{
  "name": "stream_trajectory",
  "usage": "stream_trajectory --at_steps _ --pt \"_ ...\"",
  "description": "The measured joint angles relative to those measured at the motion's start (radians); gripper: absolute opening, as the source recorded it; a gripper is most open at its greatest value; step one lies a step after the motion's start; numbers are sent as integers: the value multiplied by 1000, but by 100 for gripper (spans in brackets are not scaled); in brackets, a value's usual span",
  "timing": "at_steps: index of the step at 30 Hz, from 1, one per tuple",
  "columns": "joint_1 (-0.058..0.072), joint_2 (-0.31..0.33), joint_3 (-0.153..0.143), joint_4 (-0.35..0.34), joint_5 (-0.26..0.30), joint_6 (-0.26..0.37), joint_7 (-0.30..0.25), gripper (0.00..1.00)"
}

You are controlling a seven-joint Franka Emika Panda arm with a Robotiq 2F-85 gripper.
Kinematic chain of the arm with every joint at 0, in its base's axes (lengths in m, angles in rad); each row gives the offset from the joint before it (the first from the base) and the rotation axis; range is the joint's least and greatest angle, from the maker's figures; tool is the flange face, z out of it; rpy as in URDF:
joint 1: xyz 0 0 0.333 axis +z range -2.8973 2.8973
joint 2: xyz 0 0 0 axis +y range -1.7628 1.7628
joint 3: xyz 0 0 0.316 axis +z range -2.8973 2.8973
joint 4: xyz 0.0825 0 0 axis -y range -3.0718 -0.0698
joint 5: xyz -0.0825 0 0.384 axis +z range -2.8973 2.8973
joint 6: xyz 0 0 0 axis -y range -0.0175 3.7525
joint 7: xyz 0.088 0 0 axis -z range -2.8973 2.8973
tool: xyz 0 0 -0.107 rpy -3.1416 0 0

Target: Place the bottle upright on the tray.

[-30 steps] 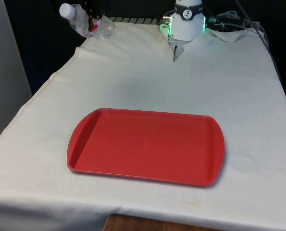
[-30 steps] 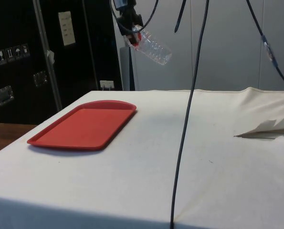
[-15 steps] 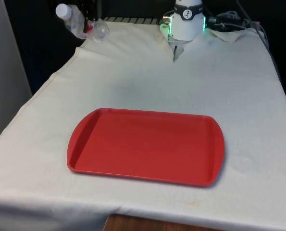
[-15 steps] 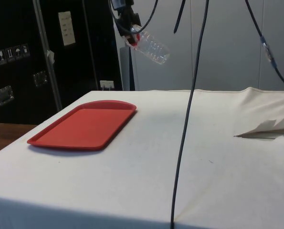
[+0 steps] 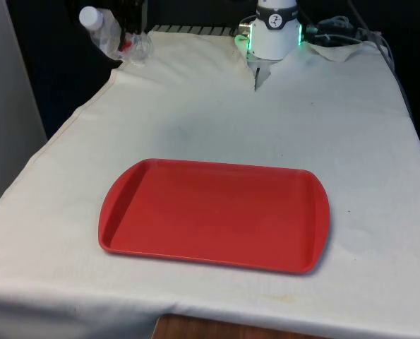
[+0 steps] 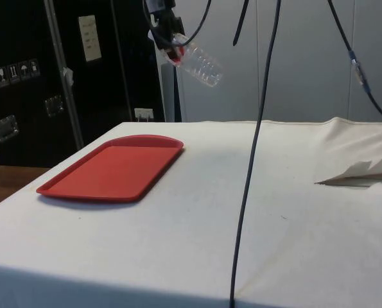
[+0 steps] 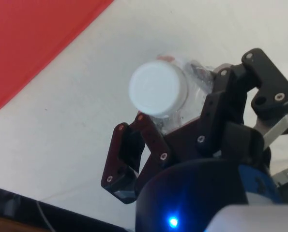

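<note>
A black gripper (image 6: 168,46) holds a clear bottle (image 6: 198,63) tilted, top centre of the side view. A red tray (image 5: 213,214) lies mid-frame on the white cloth (image 5: 351,120).

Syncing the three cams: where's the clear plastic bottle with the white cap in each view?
Front view: clear plastic bottle with the white cap at the top left, tilted, in the air.
Side view: the bottle at top centre, slanting, held by the black gripper.
Wrist view: its cap faces the camera between the fingers.
Shared landmark: the red plastic tray.
</note>
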Motion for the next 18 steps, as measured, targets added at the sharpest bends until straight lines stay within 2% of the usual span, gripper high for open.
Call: stream_trajectory --at_steps 18 --pt "1 -28 71 0 3 95 11 32"
